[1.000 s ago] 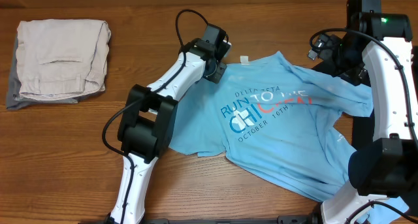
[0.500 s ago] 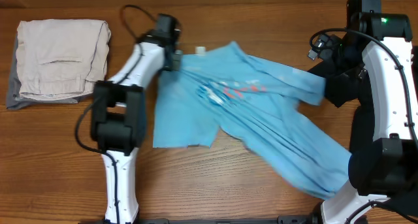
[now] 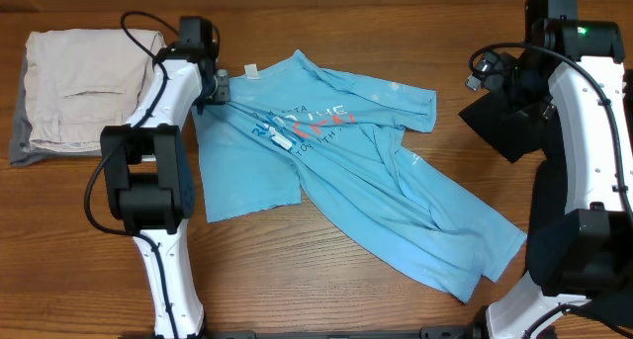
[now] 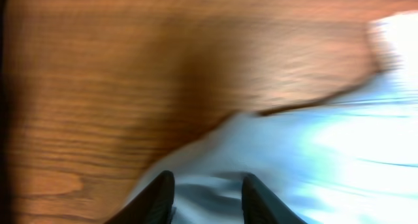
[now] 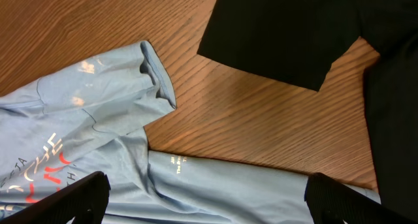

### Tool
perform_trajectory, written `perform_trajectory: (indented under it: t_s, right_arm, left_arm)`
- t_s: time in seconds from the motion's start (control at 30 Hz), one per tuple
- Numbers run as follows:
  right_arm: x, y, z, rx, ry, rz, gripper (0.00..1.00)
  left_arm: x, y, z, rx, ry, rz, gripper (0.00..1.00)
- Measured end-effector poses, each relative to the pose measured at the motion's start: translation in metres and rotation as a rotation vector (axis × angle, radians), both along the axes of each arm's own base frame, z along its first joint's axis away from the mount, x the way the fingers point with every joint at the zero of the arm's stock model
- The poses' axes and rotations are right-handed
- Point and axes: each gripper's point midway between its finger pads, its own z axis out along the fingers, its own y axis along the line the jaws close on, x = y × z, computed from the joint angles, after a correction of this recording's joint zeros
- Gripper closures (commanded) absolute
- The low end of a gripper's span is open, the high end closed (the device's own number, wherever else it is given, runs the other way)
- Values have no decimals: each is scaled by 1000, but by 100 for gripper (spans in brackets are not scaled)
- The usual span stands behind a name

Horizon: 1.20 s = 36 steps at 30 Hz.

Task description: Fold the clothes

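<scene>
T-shirt lies flat-ish on the table, running diagonally from far-left to near-right, wrinkled, chest lettering bunched up near the collar end, white tag at the far edge. Left arm reaches from the near edge straight to the far-left, left gripper low at the shirt's left edge just beside the tag. Left wrist view is blurred: fingers stand a narrow gap apart with blue fabric between them, can't tell if they're pinching it or just over it. Right arm arches up along the right side, right gripper raised beside the shirt's right sleeve, jaws wide, holding nothing. Black cloth sits beside that sleeve at far right. Folded beige garment stacked on a grey one at far-left, apart from the shirt
</scene>
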Motion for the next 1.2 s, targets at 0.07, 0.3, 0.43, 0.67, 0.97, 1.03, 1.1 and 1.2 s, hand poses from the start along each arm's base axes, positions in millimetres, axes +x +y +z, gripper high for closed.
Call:
perform_trajectory:
  t_s: [0.07, 0.3, 0.43, 0.67, 0.97, 1.03, 1.1, 1.2]
  right_arm:
    - [0, 0, 0, 0, 0, 0, 0]
    - [0, 0, 0, 0, 0, 0, 0]
    - [0, 0, 0, 0, 0, 0, 0]
    - [27, -2, 8, -9, -117, 0, 0]
    - [30, 5, 9, 24, -129, 35, 89]
    - [31, 5, 7, 20, -130, 41, 96]
    - [32, 4, 1, 17, -128, 45, 96]
    - [35, 3, -17, 12, -102, 50, 96]
  left_arm:
    - [7, -18, 23, -41, -45, -21, 58]
    - [-11, -92, 166, -209, -239, -139, 25]
    - [-27, -118, 219, -259, -324, -200, 0]
    - [-28, -122, 207, -271, -290, -199, 0]
    - [-28, -122, 204, -271, -282, -198, 0]
    - [-28, -122, 204, -271, -282, -198, 0]
    - [-28, -122, 204, -271, -282, -198, 0]
    - [-28, -122, 204, -271, -282, -198, 0]
